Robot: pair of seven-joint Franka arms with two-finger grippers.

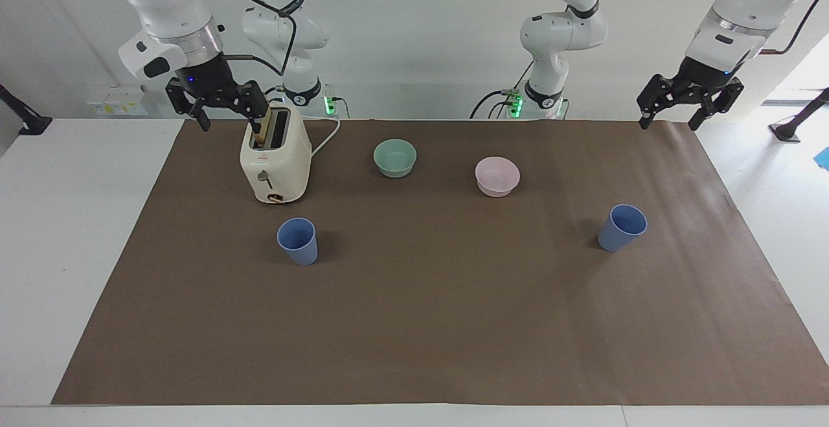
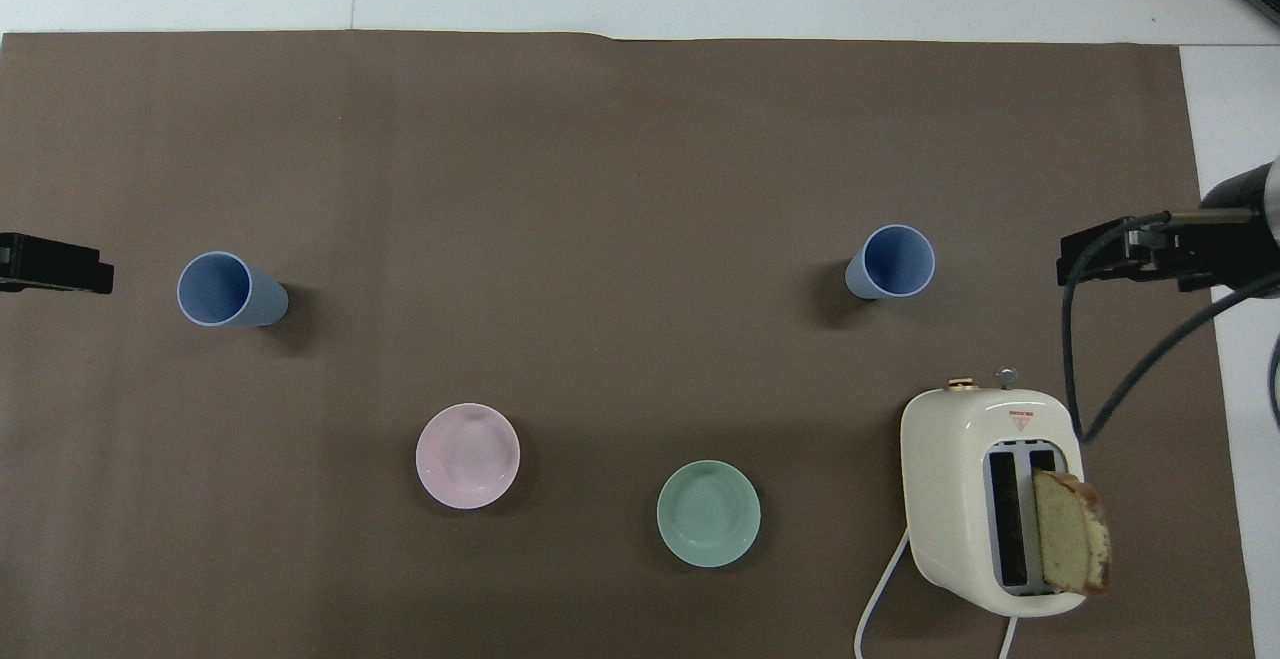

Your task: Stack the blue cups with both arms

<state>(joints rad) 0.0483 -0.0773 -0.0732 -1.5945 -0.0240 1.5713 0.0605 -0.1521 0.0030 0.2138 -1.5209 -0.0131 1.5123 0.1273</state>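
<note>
Two blue cups stand upright and apart on the brown mat [image 1: 414, 336]. One blue cup [image 1: 298, 240] [image 2: 890, 261] is toward the right arm's end, the other blue cup [image 1: 623, 227] [image 2: 225, 289] toward the left arm's end. My right gripper [image 1: 228, 118] [image 2: 1130, 257] hangs open in the air beside the top of the toaster, holding nothing. Over the mat's edge at the left arm's end, my left gripper [image 1: 670, 119] [image 2: 55, 264] also hangs open and empty. Both grippers are well clear of the cups.
A cream toaster [image 1: 275, 161] [image 2: 985, 499] with a bread slice [image 2: 1070, 529] in one slot stands nearer to the robots than the first cup. A mint-green bowl [image 1: 395, 157] [image 2: 708, 513] and a pink bowl [image 1: 497, 176] [image 2: 467, 455] sit between the arms' bases.
</note>
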